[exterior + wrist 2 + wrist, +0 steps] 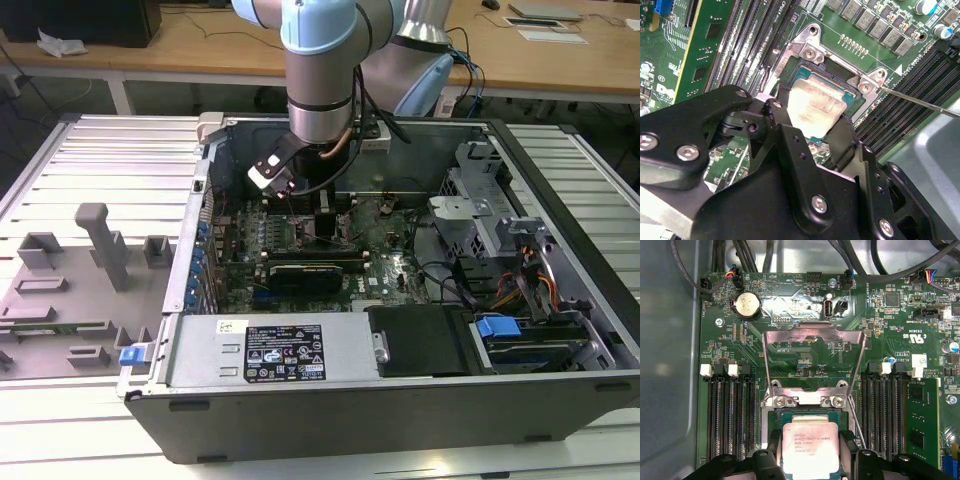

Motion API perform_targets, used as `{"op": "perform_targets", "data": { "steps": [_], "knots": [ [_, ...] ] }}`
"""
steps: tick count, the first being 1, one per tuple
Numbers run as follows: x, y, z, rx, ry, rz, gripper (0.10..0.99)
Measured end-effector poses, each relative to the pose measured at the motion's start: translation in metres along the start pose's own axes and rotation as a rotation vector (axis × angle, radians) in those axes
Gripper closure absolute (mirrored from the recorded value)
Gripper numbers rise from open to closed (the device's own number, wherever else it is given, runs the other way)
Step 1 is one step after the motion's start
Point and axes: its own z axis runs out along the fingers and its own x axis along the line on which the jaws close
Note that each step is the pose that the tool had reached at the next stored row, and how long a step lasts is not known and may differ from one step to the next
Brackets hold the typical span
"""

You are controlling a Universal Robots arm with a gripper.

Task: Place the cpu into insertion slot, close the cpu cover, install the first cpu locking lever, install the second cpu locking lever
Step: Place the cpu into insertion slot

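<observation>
The cpu, a silver-topped square chip, lies level in the insertion slot, whose dark rim shows around it. My gripper is open around the cpu, one black finger beside each of two opposite edges. In the second wrist view the cpu shines between the fingertips of the gripper, inside the slot. The cpu cover stands swung open behind the socket. A thin wire locking lever sticks out beside the socket, raised. In the exterior view the arm reaches down into the open case.
Long black memory slots flank the socket on both sides, with a green memory card beyond one bank. A coin battery and cables lie behind the cover. The case's drive cage and power supply bound the board; grey fixture blocks stand outside.
</observation>
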Motion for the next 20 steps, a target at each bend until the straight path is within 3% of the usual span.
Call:
{"op": "perform_targets", "data": {
  "steps": [1,14,15,17,20],
  "knots": [
    [0.0,0.0,0.0,0.0,0.0,0.0,0.471],
    [-0.0001,0.0003,-0.0038,0.0,0.0001,0.0,0.471],
    [-0.0001,0.0003,-0.004,0.0,-0.0002,0.0,0.549],
    [-0.0001,0.0003,-0.004,0.0,0.0,0.0,0.592],
    [-0.0001,0.0004,-0.0041,0.0,0.0002,0.0,0.592]
  ]
}}
